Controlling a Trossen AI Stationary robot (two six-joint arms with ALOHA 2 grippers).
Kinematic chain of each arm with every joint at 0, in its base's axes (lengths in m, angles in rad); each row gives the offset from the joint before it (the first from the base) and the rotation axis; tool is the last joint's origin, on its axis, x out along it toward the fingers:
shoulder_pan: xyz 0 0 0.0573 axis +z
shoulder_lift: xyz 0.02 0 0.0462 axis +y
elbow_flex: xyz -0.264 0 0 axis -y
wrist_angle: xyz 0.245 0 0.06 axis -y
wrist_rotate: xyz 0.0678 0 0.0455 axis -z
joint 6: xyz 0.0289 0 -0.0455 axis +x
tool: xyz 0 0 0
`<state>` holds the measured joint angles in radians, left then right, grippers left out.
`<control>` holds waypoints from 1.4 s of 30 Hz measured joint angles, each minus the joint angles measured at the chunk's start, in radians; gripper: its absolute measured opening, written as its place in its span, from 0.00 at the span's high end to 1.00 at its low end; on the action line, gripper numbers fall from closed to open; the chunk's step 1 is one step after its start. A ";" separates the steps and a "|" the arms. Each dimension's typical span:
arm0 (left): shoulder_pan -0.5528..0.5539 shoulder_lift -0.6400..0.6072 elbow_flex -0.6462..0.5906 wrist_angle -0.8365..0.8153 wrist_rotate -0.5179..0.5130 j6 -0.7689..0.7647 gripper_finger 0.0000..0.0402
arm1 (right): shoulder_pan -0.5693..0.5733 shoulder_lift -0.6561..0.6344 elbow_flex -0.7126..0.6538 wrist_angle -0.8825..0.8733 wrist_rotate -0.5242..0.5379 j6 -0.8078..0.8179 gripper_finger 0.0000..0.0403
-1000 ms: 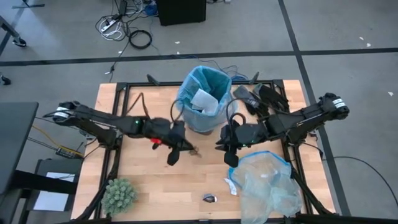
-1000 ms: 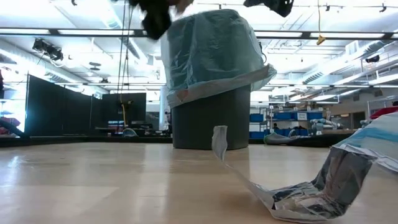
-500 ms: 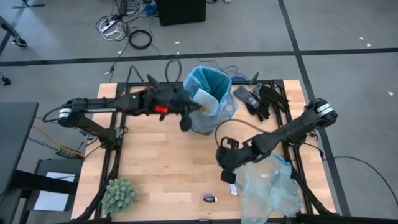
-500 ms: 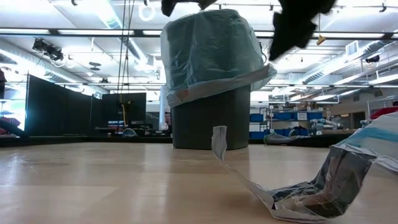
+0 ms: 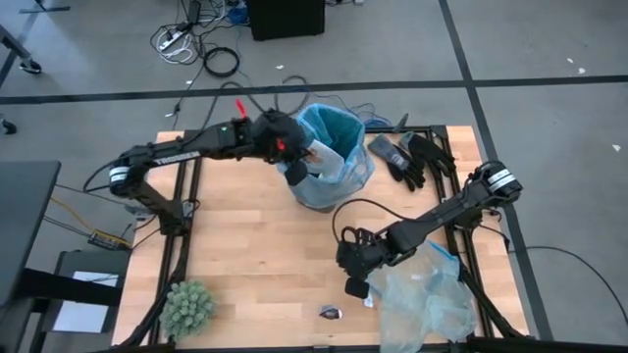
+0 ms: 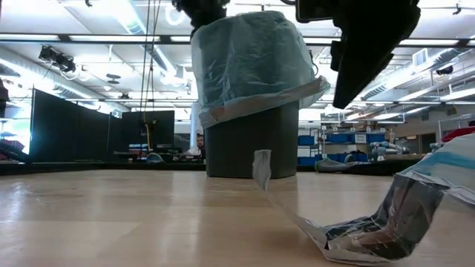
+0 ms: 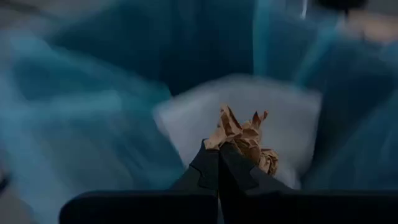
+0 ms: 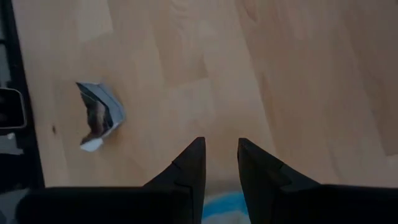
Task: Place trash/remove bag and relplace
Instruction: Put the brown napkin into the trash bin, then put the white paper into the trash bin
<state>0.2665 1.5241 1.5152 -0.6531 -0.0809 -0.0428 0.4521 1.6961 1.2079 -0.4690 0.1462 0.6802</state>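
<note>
- While you look down on the table (image 5: 235, 255), you find the left gripper (image 5: 294, 173) over the near rim of the bin, its fingers pressed together on a crumpled brown paper wad (image 7: 244, 138).
- Your left wrist view places that wad above a white paper piece (image 7: 292, 124) already lying inside the bright blue bag (image 5: 339, 127).
- That bag lines the dark bin (image 6: 251, 148), with its edge folded down over the outside of the rim.
- Your right gripper (image 5: 354, 286) hangs low over the wood with its fingers (image 8: 186, 167) a little apart and nothing between them.
- It sits just beside the paler, clearer plastic bag (image 5: 424, 299), which lies at the table's front right.
- One silvery wrapper (image 5: 331, 313) lies on the wood near the right gripper, apart from it.
- A green spiky ball (image 5: 187, 308) rests at the front left corner.
- Dark gloves (image 5: 412, 157) lie at the back right, next to the bin.
</note>
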 joint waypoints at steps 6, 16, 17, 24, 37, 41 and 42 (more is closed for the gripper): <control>0.000 0.031 0.035 -0.038 0.013 0.024 0.99 | 0.025 0.004 0.000 -0.046 -0.037 -0.022 0.80; 0.004 0.038 0.145 -0.099 -0.007 0.113 0.72 | 0.077 0.003 0.000 -0.068 -0.059 -0.022 0.69; 0.004 0.038 0.153 -0.100 -0.024 0.116 0.67 | 0.084 0.003 0.000 -0.069 -0.047 -0.020 0.67; 0.005 0.038 0.190 -0.106 -0.079 0.122 0.38 | 0.105 0.003 0.000 -0.071 -0.009 0.000 0.54; -0.101 0.014 0.410 -0.496 -0.054 0.242 0.26 | 0.134 0.003 0.000 -0.169 0.012 0.021 0.52; -0.181 -0.002 0.412 -0.583 -0.064 0.226 0.26 | 0.143 0.003 0.000 -0.150 0.015 -0.012 0.52; -0.202 -0.002 0.412 -0.603 -0.072 0.218 0.26 | 0.144 0.003 0.000 -0.135 0.014 -0.026 0.52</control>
<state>0.0648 1.5216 1.9270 -1.2559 -0.1533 0.1757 0.5960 1.6993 1.2079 -0.6045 0.1605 0.6538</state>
